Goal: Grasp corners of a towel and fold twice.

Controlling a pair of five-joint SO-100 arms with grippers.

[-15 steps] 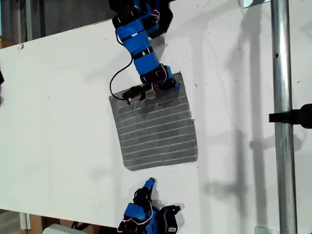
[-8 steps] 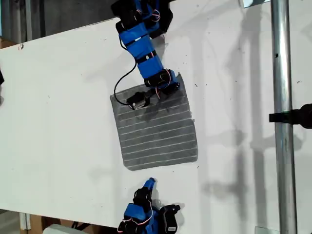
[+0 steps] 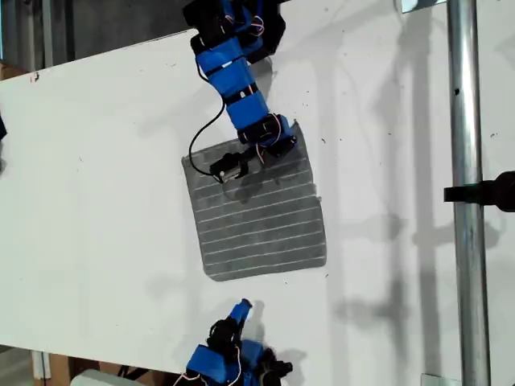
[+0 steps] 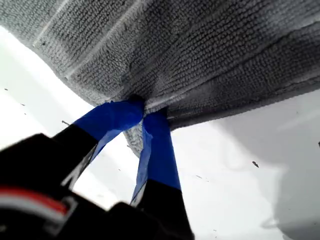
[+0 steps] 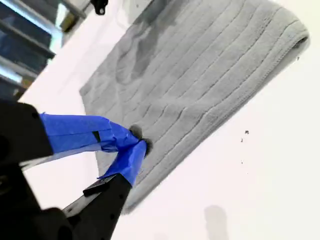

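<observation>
The grey striped towel (image 3: pixel 261 229) lies on the white table (image 3: pixel 88 201) in the middle of the exterior view. My first gripper (image 3: pixel 257 151) reaches down from the far side onto the towel's far edge, between its two far corners. In the first wrist view my first gripper (image 4: pixel 144 107) is shut on a pinched, raised fold of the towel (image 4: pixel 210 50). My second gripper (image 3: pixel 241 306) sits at the near table edge, apart from the towel's near edge. Its blue fingers (image 5: pixel 125 160) meet at the tips with nothing between them, my second gripper (image 5: pixel 136 143) pointing at the flat towel (image 5: pixel 200 75) and one rounded corner (image 5: pixel 299 31).
A vertical metal pole (image 3: pixel 465 241) with a black clamp (image 3: pixel 483 193) runs down the exterior view's right. A black cable (image 3: pixel 195 129) loops beside the first arm. Bare white table surrounds the towel on all sides.
The first arm's wrist has shifted a little further over the towel, towards its middle. The second arm has swung slightly towards the exterior view's left and pulled back towards the near edge.
</observation>
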